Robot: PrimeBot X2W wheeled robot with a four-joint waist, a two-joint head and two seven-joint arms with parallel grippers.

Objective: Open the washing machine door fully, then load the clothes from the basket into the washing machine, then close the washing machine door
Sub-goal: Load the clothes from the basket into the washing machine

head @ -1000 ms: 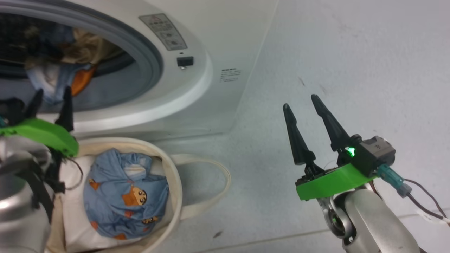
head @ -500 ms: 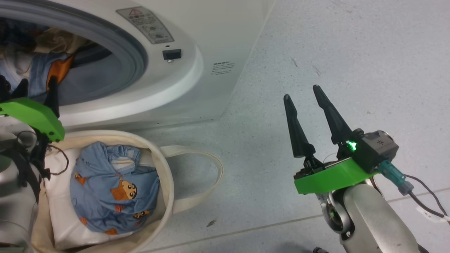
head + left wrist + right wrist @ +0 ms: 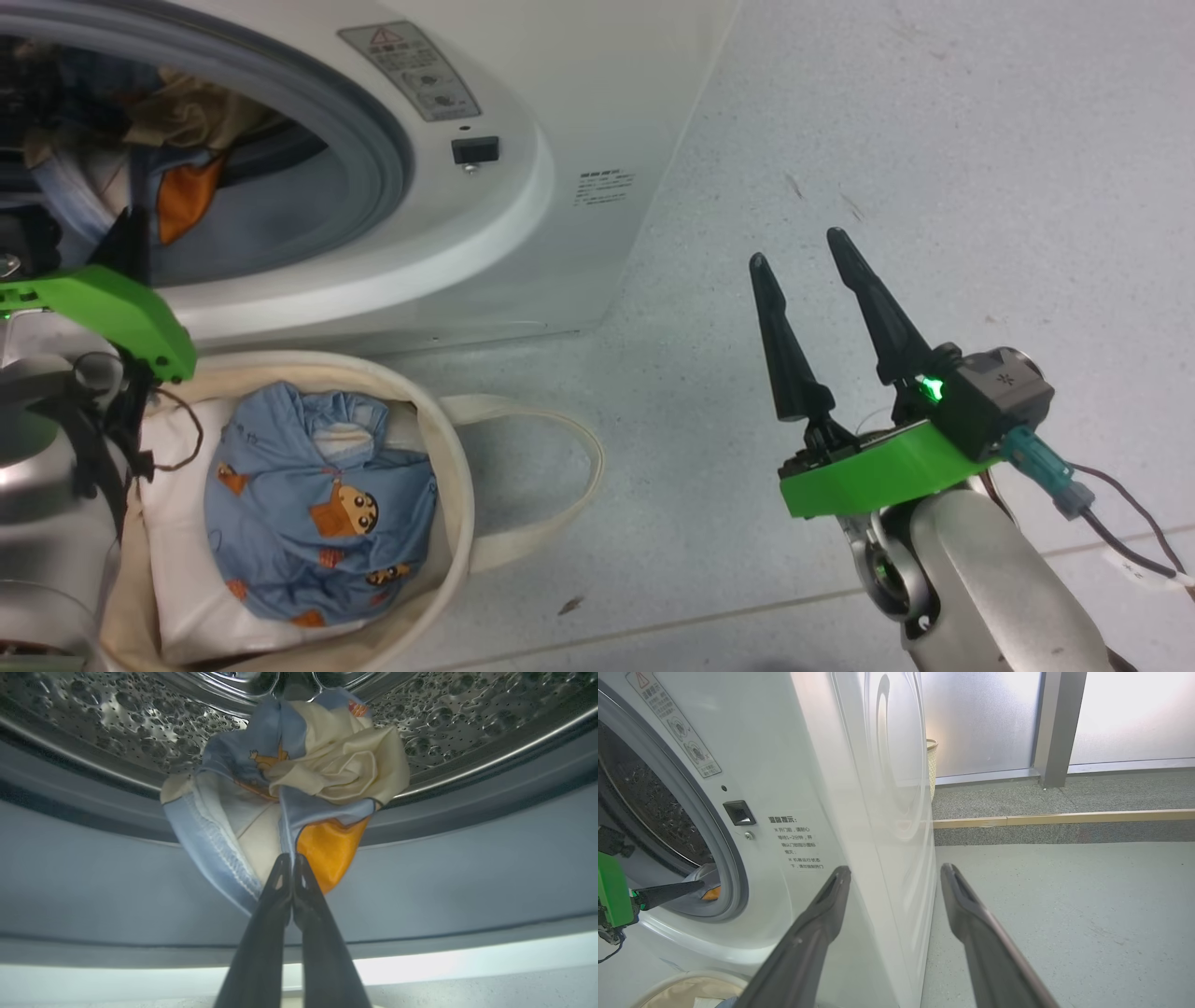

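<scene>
Loading is under way. The left gripper (image 3: pixel 292 858) has its jaws pressed together, tips against a bundle of clothes (image 3: pixel 327 765) that sags out of the drum (image 3: pixel 93 714) over the gasket (image 3: pixel 467 868); I cannot tell whether a fold is pinched. The right gripper (image 3: pixel 798 252) hangs over the floor (image 3: pixel 934 140), jaws wide apart and empty. A bear garment (image 3: pixel 317 504) lies in the basket (image 3: pixel 462 485) below the washer (image 3: pixel 579 93). The next move is probably to nudge the bundle fully inside, then fetch that garment.
</scene>
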